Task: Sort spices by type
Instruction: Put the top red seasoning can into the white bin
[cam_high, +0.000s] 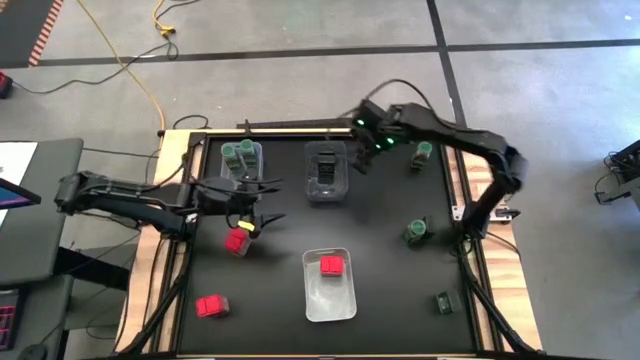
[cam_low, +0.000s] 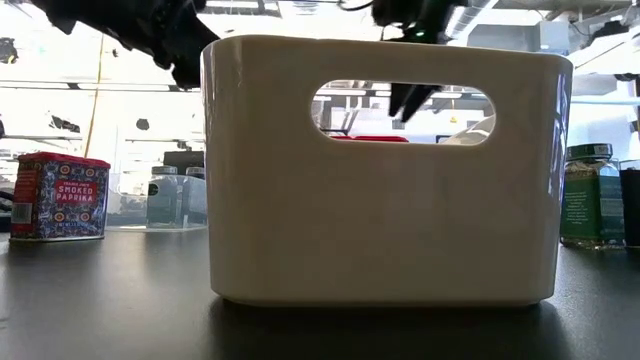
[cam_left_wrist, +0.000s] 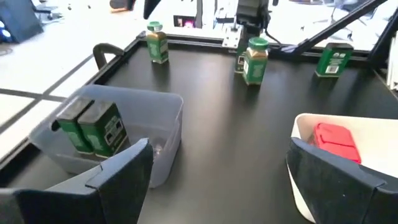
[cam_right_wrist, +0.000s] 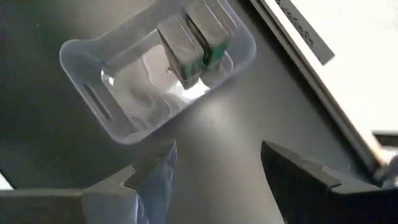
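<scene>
red packets (cam_high: 331, 265), green-lidded jars (cam_left_wrist: 255, 60), black table (cam_high: 390, 280)

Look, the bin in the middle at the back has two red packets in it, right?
Not quite. The bin in the middle at the back holds two dark green boxes, not red packets. The right wrist view shows them standing side by side inside it.

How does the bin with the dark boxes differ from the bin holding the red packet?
The dark-box bin sits toward the table's far edge and holds two dark boxes side by side. The red-packet bin sits near the front edge and holds a single red packet. Both are rectangular bins with room left inside.
</scene>
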